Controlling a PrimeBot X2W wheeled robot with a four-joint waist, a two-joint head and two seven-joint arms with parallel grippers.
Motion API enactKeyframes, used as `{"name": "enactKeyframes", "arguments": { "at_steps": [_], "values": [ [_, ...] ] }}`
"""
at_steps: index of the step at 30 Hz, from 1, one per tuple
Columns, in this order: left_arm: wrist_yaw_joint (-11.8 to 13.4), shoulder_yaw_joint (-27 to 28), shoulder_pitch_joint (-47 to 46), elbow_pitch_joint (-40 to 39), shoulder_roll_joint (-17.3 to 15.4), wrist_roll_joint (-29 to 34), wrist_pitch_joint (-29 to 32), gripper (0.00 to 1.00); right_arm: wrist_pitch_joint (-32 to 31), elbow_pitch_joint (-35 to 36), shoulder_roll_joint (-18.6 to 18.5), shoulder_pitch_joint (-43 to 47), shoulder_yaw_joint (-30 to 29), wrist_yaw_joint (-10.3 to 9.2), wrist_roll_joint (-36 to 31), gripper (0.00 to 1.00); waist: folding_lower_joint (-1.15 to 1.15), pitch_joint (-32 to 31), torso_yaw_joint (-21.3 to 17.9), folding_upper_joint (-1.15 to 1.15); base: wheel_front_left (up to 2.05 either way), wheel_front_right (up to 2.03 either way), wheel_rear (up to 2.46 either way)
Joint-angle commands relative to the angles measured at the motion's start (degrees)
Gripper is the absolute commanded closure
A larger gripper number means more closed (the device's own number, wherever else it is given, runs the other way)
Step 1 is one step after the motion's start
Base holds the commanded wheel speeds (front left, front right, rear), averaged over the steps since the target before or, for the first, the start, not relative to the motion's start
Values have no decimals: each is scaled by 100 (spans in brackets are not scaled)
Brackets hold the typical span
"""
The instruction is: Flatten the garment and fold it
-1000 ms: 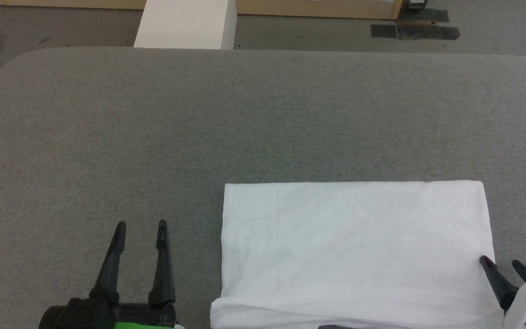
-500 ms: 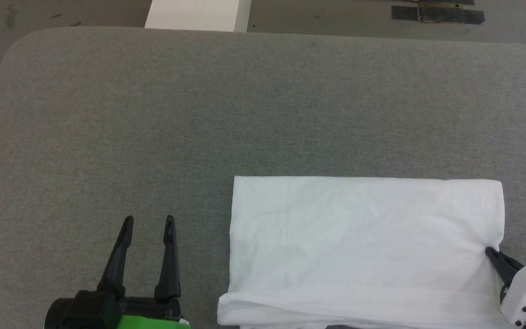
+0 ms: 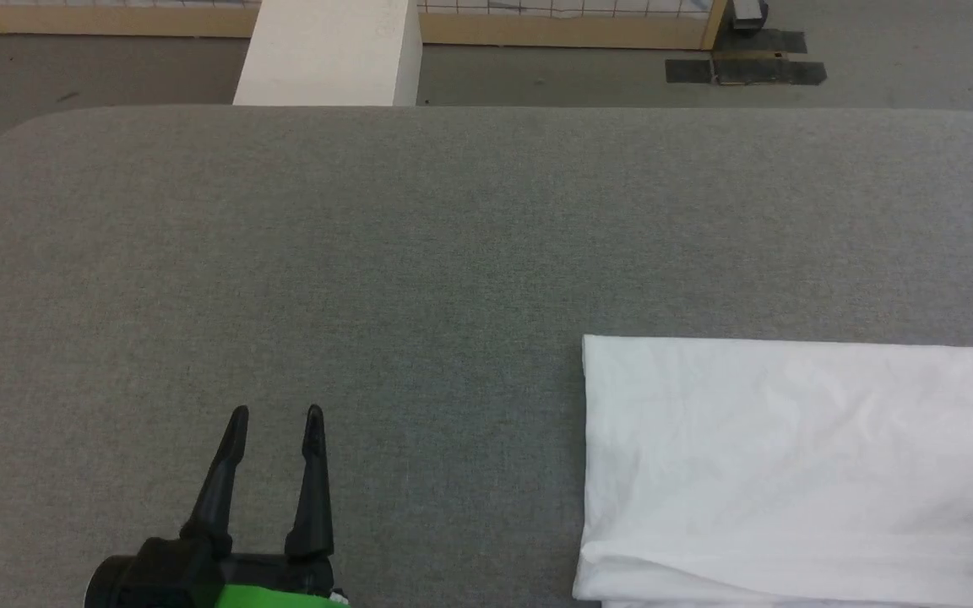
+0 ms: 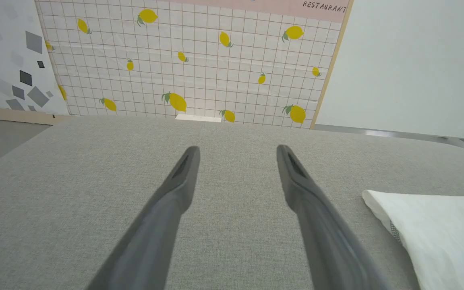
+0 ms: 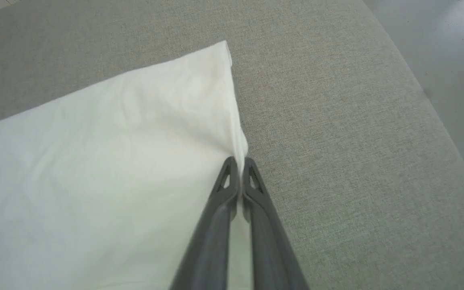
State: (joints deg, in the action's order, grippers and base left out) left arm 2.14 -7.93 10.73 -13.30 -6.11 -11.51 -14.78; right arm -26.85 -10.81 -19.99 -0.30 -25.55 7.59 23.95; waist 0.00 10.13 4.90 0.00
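Right tool is pinched together on an edge of the garment, a folded white rectangle lying flat at the near right of the grey tabletop. Left tool, fingers apart and empty, sits well left of it.

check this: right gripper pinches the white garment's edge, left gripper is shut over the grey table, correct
Not quite: the left gripper is open, fingers apart over the grey table, per the left wrist view. The right gripper does pinch the garment edge.
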Motion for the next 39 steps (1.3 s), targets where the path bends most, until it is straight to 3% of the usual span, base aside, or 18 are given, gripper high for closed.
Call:
{"name": "enactKeyframes", "arguments": {
  "at_steps": [1,14,20,24,29,39],
  "values": [
    [-26,20,20,28,25,3,-21,0,-54,82,4,-94,31,-10,-25,100,0,-10,-52,0,0,0,0],
    [-169,-69,-33,246,136,-46,-21,0,-1225,2185,493,293,1717,-10,594,100,0,-130,-35,0,0,0,0],
    [-263,-79,-42,350,160,-73,-22,0,-1538,2600,671,240,2555,-10,612,100,0,-185,112,0,0,0,0],
    [-327,-105,-75,432,187,-86,-22,0,-1541,2405,899,-59,3159,-10,543,100,0,-199,252,0,0,0,0],
    [-356,-122,-96,493,210,-93,-22,0,-1375,1940,1131,-337,3454,-10,333,100,0,-176,320,0,0,0,0],
    [-397,-206,-290,640,267,-120,-22,0,-901,310,1560,-1083,3947,-10,-605,100,0,-95,394,0,0,0,0]
  ]
}}
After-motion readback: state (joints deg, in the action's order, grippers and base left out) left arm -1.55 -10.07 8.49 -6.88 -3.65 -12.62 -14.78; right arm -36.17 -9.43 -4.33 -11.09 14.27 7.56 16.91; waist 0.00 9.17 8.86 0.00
